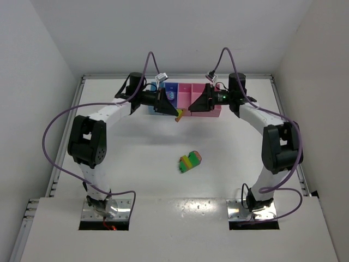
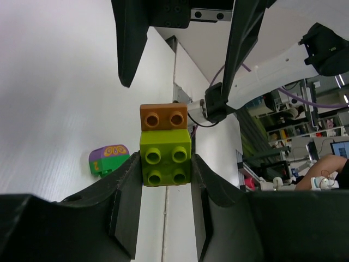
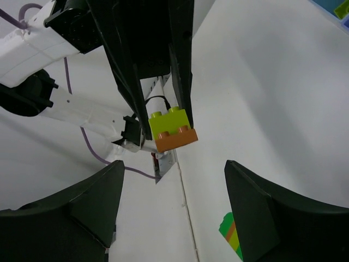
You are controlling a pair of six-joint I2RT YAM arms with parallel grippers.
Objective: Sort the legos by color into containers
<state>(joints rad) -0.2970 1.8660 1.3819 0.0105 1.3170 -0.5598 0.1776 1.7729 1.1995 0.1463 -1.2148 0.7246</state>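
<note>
Looking down from the top camera, you see both arms reaching inward so that the 2 hands face each other above the far half of the table (image 1: 136,158), just in front of the row of containers (image 1: 187,90). Your left hand (image 1: 176,113) is clenched on a small stack of 2 legos (image 2: 165,147): a lime-green brick with 4 studs, pinched on its sides between the 2 fingers, and a narrower orange brick with 2 studs pressed onto its far end. In the left wrist view the stack points straight at the other arm. Your right hand (image 3: 173,166) is released, its 2 fingers spread wide and holding nothing; they sit close to the stack but do not touch it, and in the right wrist view the green and orange pair hangs in the gap ahead of them. A striped clump (image 1: 190,161) of green, yellow, orange and purple bricks lies alone on the table nearer the arm bases, well apart from both hands and from the containers. From the top you can make out blue and pink bins behind the hands, but their contents are mostly hidden by the arms.
</note>
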